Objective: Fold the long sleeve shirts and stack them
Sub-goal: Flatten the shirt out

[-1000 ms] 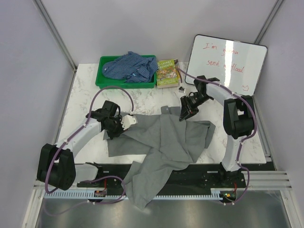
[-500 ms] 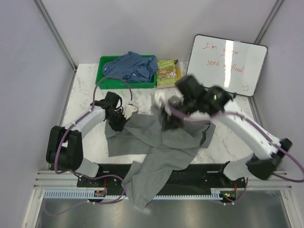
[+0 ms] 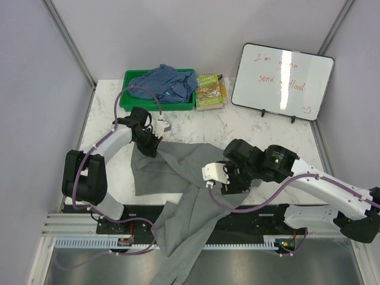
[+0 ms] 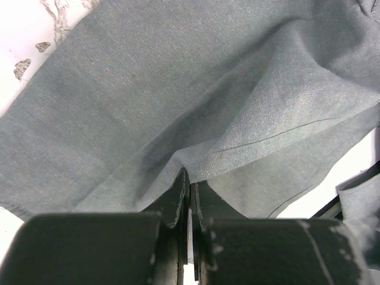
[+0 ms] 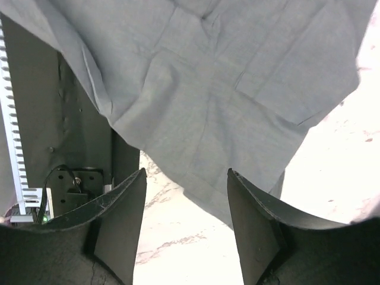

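Observation:
The grey long sleeve shirt (image 3: 178, 172) lies crumpled across the middle of the table, and one part hangs over the front edge. My left gripper (image 3: 148, 142) is shut on its far left corner; in the left wrist view the jaws (image 4: 189, 178) pinch a fold of the grey cloth (image 4: 178, 89). My right gripper (image 3: 221, 185) is open and empty just above the shirt's right edge. In the right wrist view its gripper (image 5: 186, 173) frames bare table, with the grey cloth (image 5: 208, 89) just ahead. The blue checked shirt (image 3: 163, 83) lies bunched in the green bin.
The green bin (image 3: 132, 102) stands at the back left. A book (image 3: 209, 90) lies next to it. A whiteboard (image 3: 282, 80) leans at the back right. A black rail (image 3: 255, 217) runs along the near edge, also in the right wrist view (image 5: 35, 119).
My right arm has moved toward the near edge, and its gripper now stands open off the cloth. My left gripper has moved back with its corner. More cloth hangs over the front.

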`<state>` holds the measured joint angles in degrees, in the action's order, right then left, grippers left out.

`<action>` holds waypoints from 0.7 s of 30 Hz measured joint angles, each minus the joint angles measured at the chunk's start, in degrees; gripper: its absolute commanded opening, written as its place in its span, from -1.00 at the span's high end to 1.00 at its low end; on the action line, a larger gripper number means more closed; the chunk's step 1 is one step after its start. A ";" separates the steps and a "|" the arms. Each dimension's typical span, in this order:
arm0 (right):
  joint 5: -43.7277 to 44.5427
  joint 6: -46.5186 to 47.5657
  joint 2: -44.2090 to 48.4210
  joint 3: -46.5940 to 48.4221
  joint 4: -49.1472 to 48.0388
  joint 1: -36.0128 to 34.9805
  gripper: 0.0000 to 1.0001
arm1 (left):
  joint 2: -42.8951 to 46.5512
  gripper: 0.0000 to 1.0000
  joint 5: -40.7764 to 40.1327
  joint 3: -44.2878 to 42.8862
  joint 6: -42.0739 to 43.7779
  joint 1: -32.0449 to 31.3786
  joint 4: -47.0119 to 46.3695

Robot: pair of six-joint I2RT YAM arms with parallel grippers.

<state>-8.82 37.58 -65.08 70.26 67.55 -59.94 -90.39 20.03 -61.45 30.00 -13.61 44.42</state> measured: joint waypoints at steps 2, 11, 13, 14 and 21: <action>0.31 -0.04 1.92 -4.04 -1.16 0.52 -0.31 | -0.02 0.97 0.09 0.00 -0.33 0.02 0.09; -0.52 0.85 5.07 -17.53 -3.43 -1.03 -0.83 | -1.49 0.96 1.20 -0.02 -0.79 0.42 0.31; -0.59 1.51 3.72 -18.27 -5.35 -2.84 -0.81 | -1.90 0.96 1.38 -0.07 -1.03 0.52 0.37; -0.59 1.75 2.95 -18.82 -6.19 -3.58 -0.76 | -1.95 0.97 1.46 -0.07 -1.09 0.52 0.46; -0.24 2.43 -1.64 -22.95 -11.45 -8.98 -0.65 | -1.95 0.96 2.27 -0.09 -1.27 1.22 0.52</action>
<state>-9.06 40.01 -66.72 47.31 56.10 -68.93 -92.33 22.31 -61.54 28.73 -12.38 44.95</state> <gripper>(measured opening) 0.847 0.026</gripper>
